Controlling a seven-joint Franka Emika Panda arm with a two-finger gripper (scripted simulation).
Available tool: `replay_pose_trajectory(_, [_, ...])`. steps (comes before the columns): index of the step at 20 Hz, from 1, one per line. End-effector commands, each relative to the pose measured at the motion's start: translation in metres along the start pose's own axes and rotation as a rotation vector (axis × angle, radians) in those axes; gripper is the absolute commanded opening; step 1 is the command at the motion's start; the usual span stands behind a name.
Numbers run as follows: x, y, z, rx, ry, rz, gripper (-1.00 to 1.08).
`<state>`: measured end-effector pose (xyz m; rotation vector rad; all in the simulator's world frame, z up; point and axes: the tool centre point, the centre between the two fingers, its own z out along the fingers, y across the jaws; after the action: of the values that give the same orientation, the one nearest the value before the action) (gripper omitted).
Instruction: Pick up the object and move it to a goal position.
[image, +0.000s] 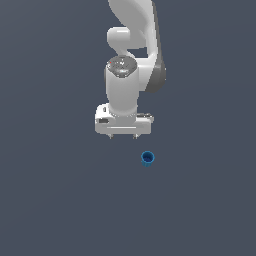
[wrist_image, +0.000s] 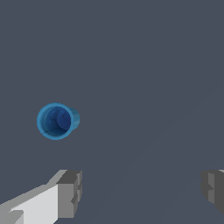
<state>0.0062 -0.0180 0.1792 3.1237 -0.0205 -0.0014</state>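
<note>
Nothing done yet: claw (image: 123, 136) hangs spread and empty; cup (image: 147, 158) sits untouched on the counter, right of it.

Surface: a flat, uniform dark slate-grey ground (image: 50, 200) is seen filling both views.
Edges: no wall or horizon line can be made out.
Light: even illumination is given, with only faint shading.
</note>
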Motion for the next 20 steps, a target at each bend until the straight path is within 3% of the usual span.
replay_pose_trajectory(1, [0.000, 0.000, 0.000, 0.000, 0.000, 0.000, 1.00])
replay_pose_trajectory(10, [0.003, -0.018, 0.004, -0.018, -0.001, -0.076, 1.00])
replay_pose_trajectory(20, [0.009, -0.032, 0.016, -0.013, 0.000, -0.071, 1.00])
